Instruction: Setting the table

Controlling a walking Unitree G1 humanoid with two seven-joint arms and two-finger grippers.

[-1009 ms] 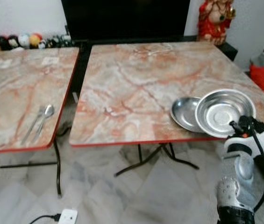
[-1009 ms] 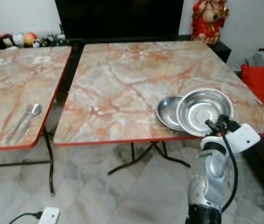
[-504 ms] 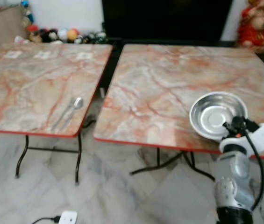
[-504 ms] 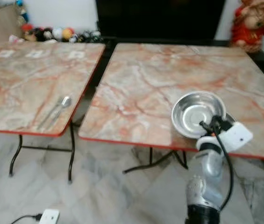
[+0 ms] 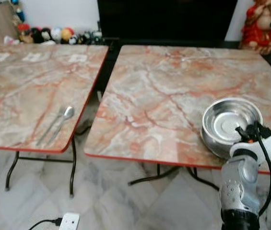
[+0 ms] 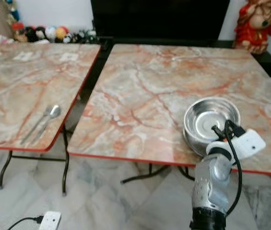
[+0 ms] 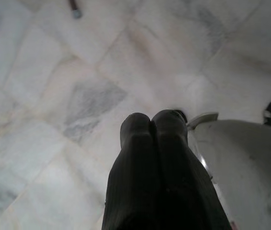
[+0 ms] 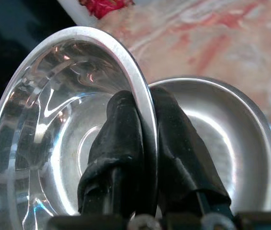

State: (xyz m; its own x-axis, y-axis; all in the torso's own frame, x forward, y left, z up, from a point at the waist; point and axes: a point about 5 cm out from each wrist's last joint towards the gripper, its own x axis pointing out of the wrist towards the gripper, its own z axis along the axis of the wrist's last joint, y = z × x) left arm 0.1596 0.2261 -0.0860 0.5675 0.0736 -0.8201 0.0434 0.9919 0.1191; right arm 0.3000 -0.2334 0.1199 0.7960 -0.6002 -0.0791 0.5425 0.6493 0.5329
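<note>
My right gripper (image 5: 244,131) is shut on the near rim of a steel bowl (image 5: 231,120), held tilted just above the right marble table (image 5: 164,96) near its front right corner. In the right wrist view one finger (image 8: 121,129) is inside the held bowl (image 8: 53,120) and the other outside, with a second steel bowl (image 8: 231,139) lying on the table behind it. A spoon (image 5: 64,116) and a fork (image 5: 50,127) lie side by side near the front right edge of the left marble table (image 5: 20,91). My left gripper (image 7: 150,120) hangs shut over the marble floor.
A gap separates the two tables, both on thin black folding legs. A black screen (image 5: 164,19) and a red statue (image 5: 265,24) stand behind the right table. Small toys (image 5: 53,34) line the back left. A white power strip (image 5: 68,221) lies on the floor.
The camera has turned left, bringing more of the left table into view. The held bowl now covers the second bowl, which a second ago showed to its left.
</note>
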